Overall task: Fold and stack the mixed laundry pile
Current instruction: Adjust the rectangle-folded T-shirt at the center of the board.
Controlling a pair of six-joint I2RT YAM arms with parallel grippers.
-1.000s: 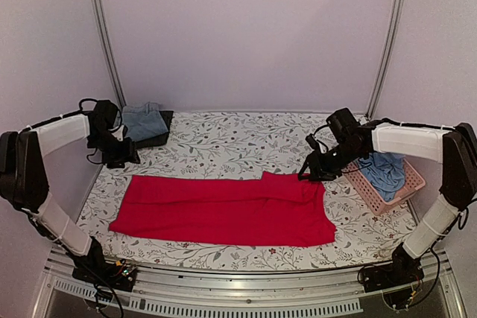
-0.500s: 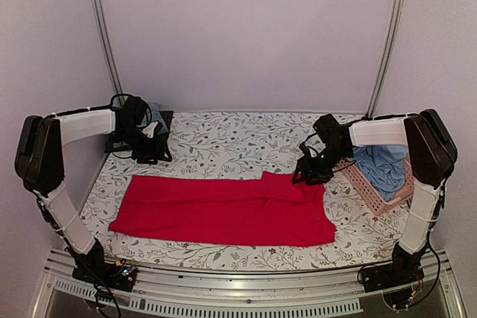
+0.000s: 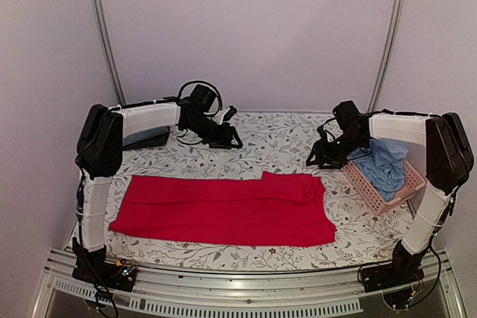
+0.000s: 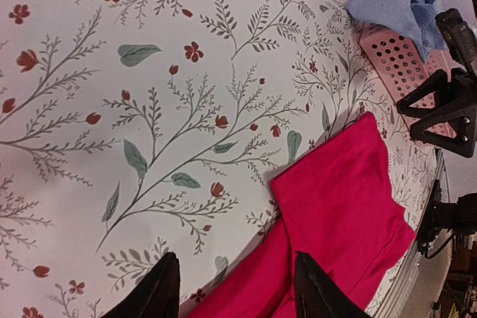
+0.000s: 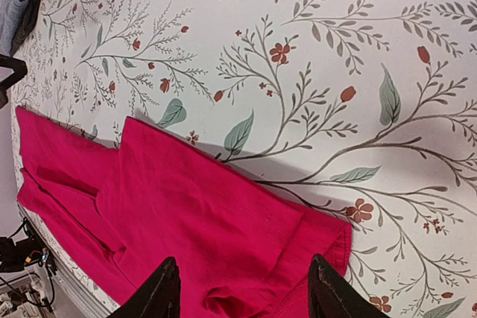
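Observation:
The bright red garment [image 3: 223, 210] lies spread flat across the front middle of the floral tablecloth [image 3: 268, 135]. The light blue shirt [image 3: 384, 169] sits bunched in the pink basket [image 3: 406, 188] at the right. My left gripper [image 3: 232, 139] hangs over the back middle of the table, beyond the red cloth's far edge [image 4: 335, 206]. It is open with nothing between its fingers [image 4: 160, 292]. My right gripper [image 3: 318, 159] hovers just past the garment's far right corner [image 5: 201, 214], open and empty, both fingers [image 5: 328, 292] apart above the red fabric.
A black bin with grey-blue cloth [image 3: 145, 138] in it rests at the back left corner. The basket [image 4: 395, 57] stands at the table's right edge close to the right arm. Purple walls and metal rails enclose the table.
The left arm has swung from the back left corner rightward to the back middle. The right gripper has drawn slightly back from the red garment's corner. The garment has not moved.

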